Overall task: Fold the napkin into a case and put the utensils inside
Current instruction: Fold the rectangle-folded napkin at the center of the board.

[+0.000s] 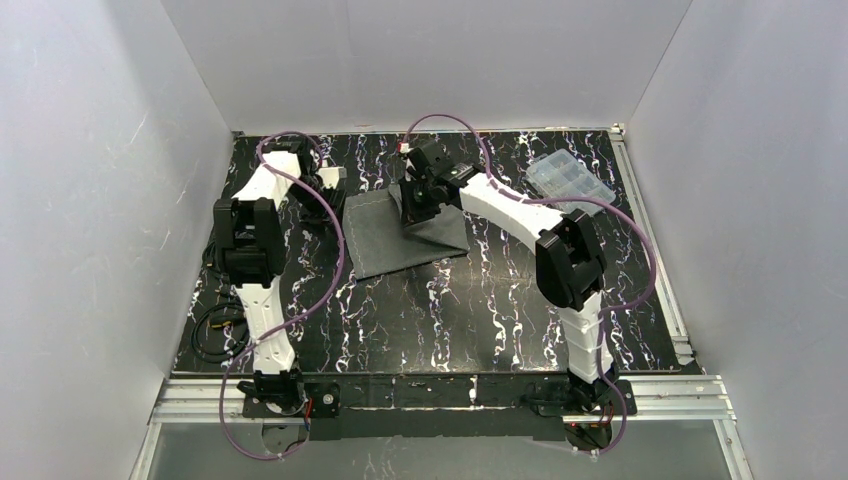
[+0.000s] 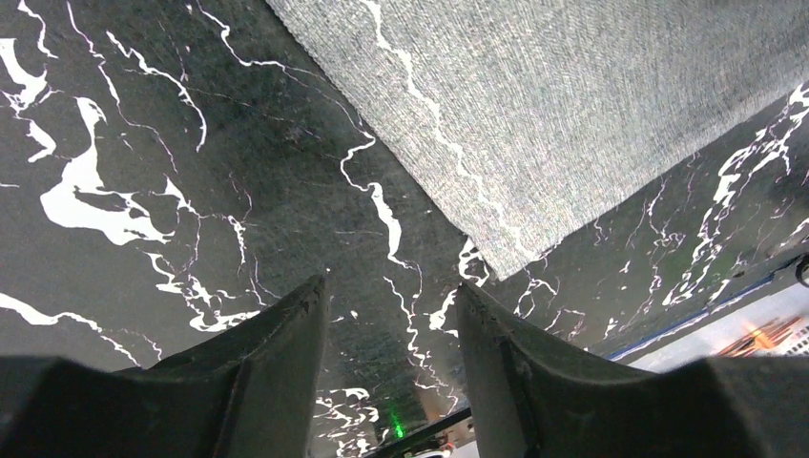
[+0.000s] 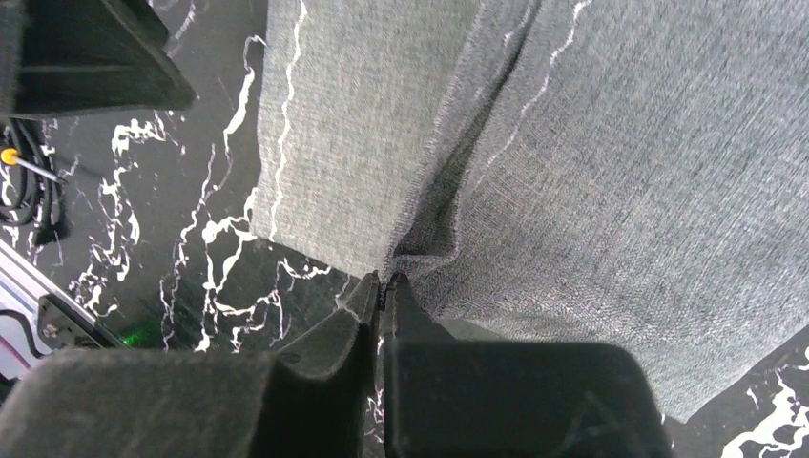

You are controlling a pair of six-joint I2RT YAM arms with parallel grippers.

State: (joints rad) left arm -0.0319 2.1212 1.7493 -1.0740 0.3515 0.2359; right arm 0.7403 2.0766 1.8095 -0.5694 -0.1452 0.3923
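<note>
The dark grey napkin (image 1: 385, 240) lies on the black marbled table, its right part lifted and folding over. My right gripper (image 1: 418, 195) is shut on a bunched corner of the napkin (image 3: 420, 250), its tips pinched on the fabric (image 3: 384, 281). My left gripper (image 1: 330, 185) is open and empty just left of the napkin's far left corner; in the left wrist view its jaws stand apart over bare table (image 2: 391, 296), with the napkin (image 2: 572, 105) ahead to the right. The purple spoon and fork are out of view.
A clear plastic compartment box (image 1: 568, 178) sits at the back right of the table. White walls enclose the table (image 1: 420, 320) on three sides. Black cables (image 1: 215, 330) lie at the left edge beside the left arm.
</note>
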